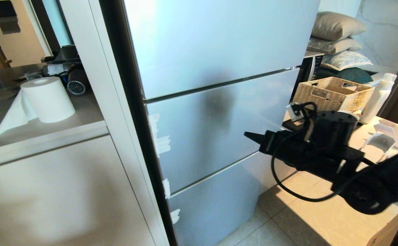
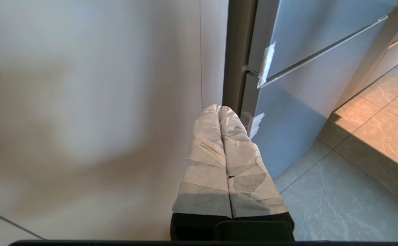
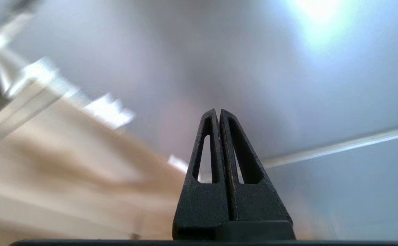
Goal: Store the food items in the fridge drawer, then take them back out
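glossy pale-blue fridge panels (image 1: 216, 116) all closed; right tool (image 1: 248, 135) clenched empty before them.

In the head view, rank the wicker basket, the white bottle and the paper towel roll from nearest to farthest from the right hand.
From the right hand:
1. Wicker basket, just behind it, on the right.
2. White bottle, farther right, past the basket.
3. Paper towel roll, far left, on the counter beyond the fridge.
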